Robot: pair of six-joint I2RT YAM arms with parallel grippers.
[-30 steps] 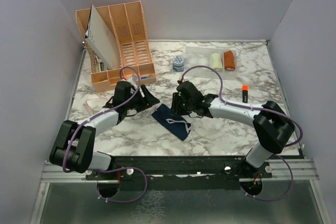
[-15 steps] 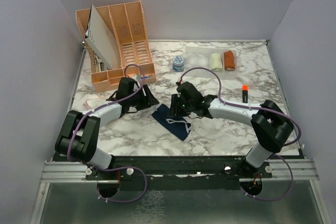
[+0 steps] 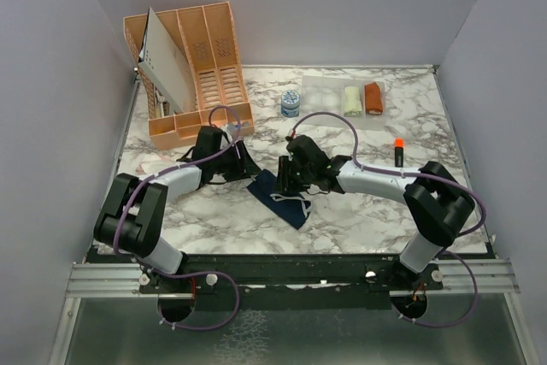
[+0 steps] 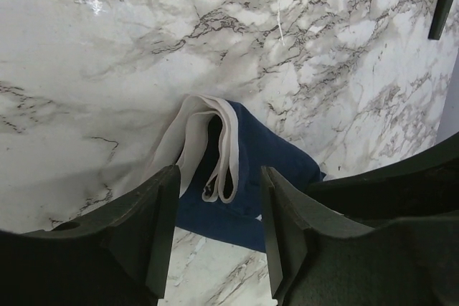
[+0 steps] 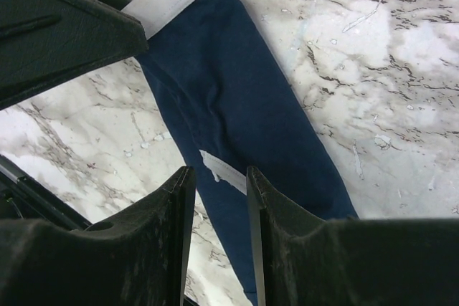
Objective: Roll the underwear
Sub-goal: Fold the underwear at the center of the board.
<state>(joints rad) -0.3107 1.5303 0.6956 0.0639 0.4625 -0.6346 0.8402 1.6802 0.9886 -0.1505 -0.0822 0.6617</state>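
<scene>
The navy blue underwear (image 3: 283, 197) lies folded in a strip on the marble table between the arms, white waistband showing. In the left wrist view its waistband end (image 4: 217, 150) lies just beyond my open left gripper (image 4: 215, 238). In the top view the left gripper (image 3: 245, 166) is at the strip's far left end. My right gripper (image 3: 289, 180) hovers over the strip's middle. In the right wrist view it (image 5: 218, 231) is open, with the navy cloth (image 5: 251, 116) and a white label under the gap. The whitish-pink underwear (image 3: 145, 167) lies at the left, partly hidden by the left arm.
An orange file organizer (image 3: 192, 66) stands at the back left. A small blue-and-white tin (image 3: 291, 104) sits behind the grippers. A clear tray holds a cream roll (image 3: 352, 98) and a rust-orange roll (image 3: 373, 97). An orange marker (image 3: 398, 152) lies right.
The left arm has swung so its gripper sits slightly lower beside the navy underwear. The right gripper has barely moved over the cloth. The underwear has not moved.
</scene>
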